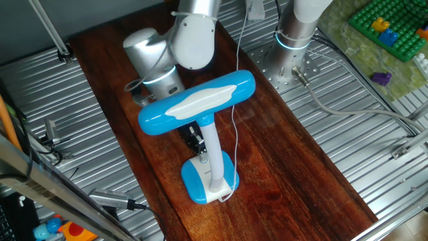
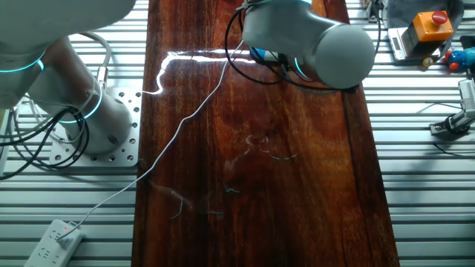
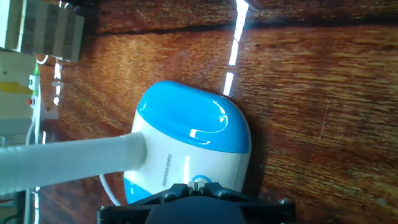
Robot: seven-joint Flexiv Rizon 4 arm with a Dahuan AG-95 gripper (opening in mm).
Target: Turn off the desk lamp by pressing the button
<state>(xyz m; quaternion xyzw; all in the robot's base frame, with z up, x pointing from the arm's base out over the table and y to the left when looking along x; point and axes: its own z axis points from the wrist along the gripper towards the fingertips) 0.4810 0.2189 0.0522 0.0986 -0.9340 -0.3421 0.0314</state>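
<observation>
The desk lamp stands on the dark wooden board, with its long blue and white head, white stem and blue base. My gripper reaches down under the head to the base. In the hand view the base fills the middle and the stem runs left. The button shows as a thin ring at the white plate's edge. My gripper is shut, its tips together right at the button. Bright streaks of light lie on the wood.
The lamp's white cord runs across the board to a power strip. The arm's base is bolted at the board's far side. Ribbed metal table lies on both sides. In the other fixed view my arm hides the lamp.
</observation>
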